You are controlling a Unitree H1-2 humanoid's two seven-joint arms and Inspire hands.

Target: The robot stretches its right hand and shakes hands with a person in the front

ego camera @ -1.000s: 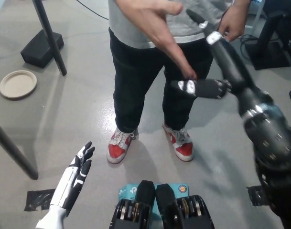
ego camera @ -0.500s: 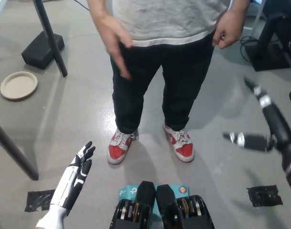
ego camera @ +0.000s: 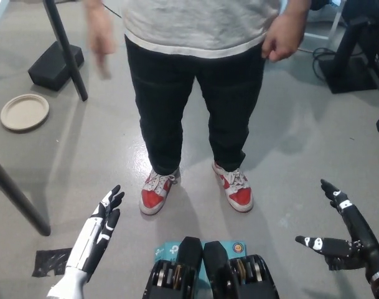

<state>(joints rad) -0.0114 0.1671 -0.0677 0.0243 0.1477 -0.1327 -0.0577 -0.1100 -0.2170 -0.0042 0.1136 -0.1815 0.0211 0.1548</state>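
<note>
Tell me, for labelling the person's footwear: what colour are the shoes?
Red and white shoes with white laces, seen best in the head view.

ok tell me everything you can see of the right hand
The right hand is black with small white marks near its fingertips. It sits low at the picture's bottom right, above the grey floor, open, fingers spread: one points up and to the left, another sticks out sideways toward the picture's middle. It holds nothing and touches nothing. The wrist runs off the corner. It is well apart from the person's shoes and from both of the person's hands.
</note>
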